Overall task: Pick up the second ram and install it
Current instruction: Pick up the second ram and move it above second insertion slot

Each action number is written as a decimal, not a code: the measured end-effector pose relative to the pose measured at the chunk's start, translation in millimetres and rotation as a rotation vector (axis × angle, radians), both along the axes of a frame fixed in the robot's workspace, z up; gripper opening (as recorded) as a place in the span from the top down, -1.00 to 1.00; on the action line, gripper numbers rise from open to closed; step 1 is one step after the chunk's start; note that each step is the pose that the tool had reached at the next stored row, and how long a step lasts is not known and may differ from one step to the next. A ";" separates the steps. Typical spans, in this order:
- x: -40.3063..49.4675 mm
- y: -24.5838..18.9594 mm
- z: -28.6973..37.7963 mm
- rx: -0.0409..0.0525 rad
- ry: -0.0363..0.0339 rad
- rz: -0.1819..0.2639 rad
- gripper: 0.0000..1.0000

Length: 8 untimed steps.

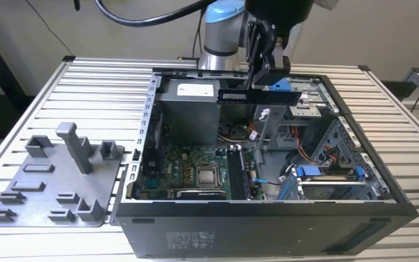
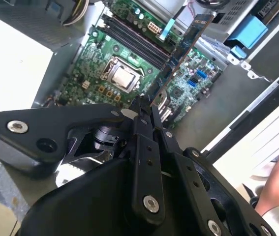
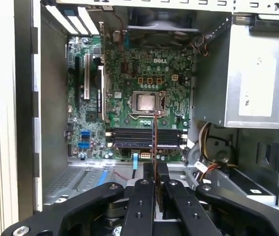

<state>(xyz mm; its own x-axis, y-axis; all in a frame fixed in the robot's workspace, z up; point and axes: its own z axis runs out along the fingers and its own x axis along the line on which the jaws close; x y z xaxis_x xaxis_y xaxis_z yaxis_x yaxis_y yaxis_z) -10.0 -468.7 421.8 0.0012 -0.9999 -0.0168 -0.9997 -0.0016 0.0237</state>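
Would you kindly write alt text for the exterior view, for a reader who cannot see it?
The arm's claw holds the second ram above an open computer case, over its green motherboard. A grey fixture tray lies at the exterior view's left.

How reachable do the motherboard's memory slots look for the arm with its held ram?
Likely yes: the case is open, the end effector holds the second ram above it, and nothing covers the memory slots.

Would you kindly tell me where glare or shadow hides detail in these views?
Second wrist view: the power supply is washed out white; first wrist view: the gripper holding the second ram is dark against the lit motherboard; exterior view: light is even.
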 end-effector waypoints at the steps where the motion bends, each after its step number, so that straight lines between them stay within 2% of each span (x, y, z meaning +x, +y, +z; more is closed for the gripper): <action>1: 0.3 3.2 0.0 -0.0001 0.0000 0.000 0.72; 8: 2.0 25.7 0.0 -0.0005 0.0000 0.000 0.72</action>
<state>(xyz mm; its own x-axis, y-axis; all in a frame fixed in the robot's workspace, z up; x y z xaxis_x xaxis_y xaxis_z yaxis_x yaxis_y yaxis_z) -8.1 -443.0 421.8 0.0012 -0.9999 -0.0163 -0.9997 -0.0016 0.0237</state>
